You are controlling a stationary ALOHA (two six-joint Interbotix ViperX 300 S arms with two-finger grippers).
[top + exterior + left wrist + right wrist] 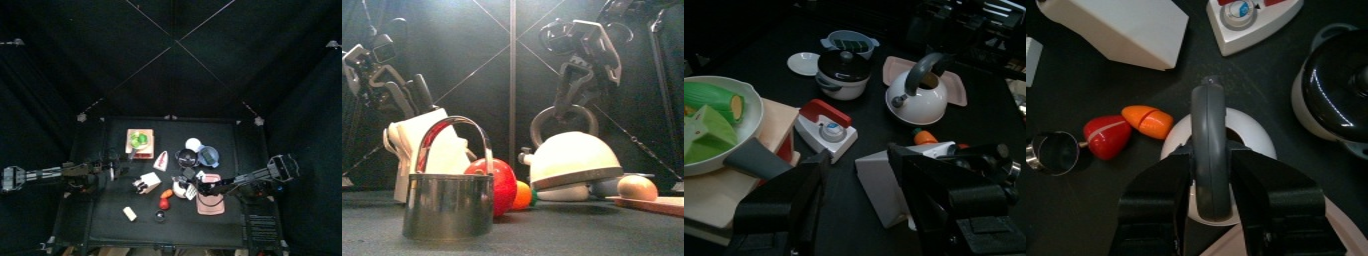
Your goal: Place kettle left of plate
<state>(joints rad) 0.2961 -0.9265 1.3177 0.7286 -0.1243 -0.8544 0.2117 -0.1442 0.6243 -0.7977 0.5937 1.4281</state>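
The small white kettle (919, 100) with a dark arched handle (1209, 130) is held in the air, tilted, beside the pale pink plate (951, 88). It also shows in the top view (190, 185) and front view (576, 160). My right gripper (1211, 172) holds it up, one jaw on each side of the handle. In the top view the right gripper (203, 186) sits over the kettle, with the plate (211, 206) just to the right. My left gripper (861, 170) is open and empty, left of the clutter.
A white box (891, 185), a white-and-red toy iron (824, 128), a dark pot (842, 75), a bluish dish (851, 42) and a white pan of green vegetables (711, 120) on a wooden board crowd the table. A metal cup (449, 205), a red fruit (1106, 135) and an orange piece (1149, 120) lie beside the kettle.
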